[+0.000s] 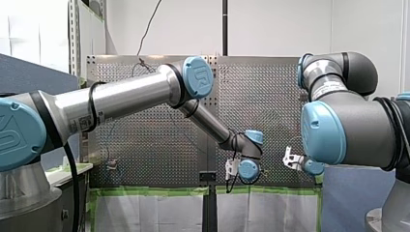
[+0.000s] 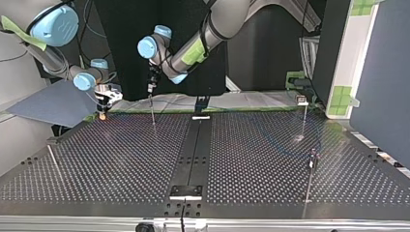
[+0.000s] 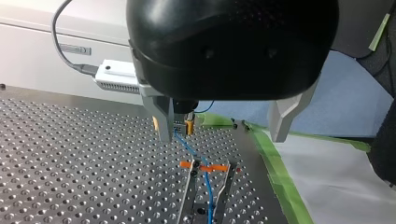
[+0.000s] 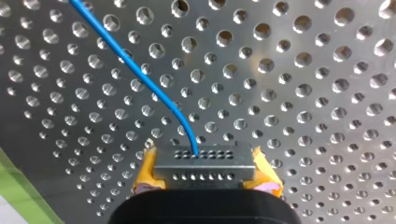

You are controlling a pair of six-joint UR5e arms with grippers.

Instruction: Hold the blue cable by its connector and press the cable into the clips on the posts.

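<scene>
I am reading only the UR mark on the blue joint cap (image 1: 198, 76) of my left arm (image 1: 125, 99); the sticker (image 1: 81, 123) on that arm and the label (image 1: 332, 88) on my right arm (image 1: 358, 125) are showing nothing legible.

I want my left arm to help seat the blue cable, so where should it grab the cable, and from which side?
Probably the bare stretch of the blue cable between the connector, which my right gripper holds, and the orange clip. My left gripper is open, a finger on each side of that thin run, so advance straight ahead and close across it.
</scene>
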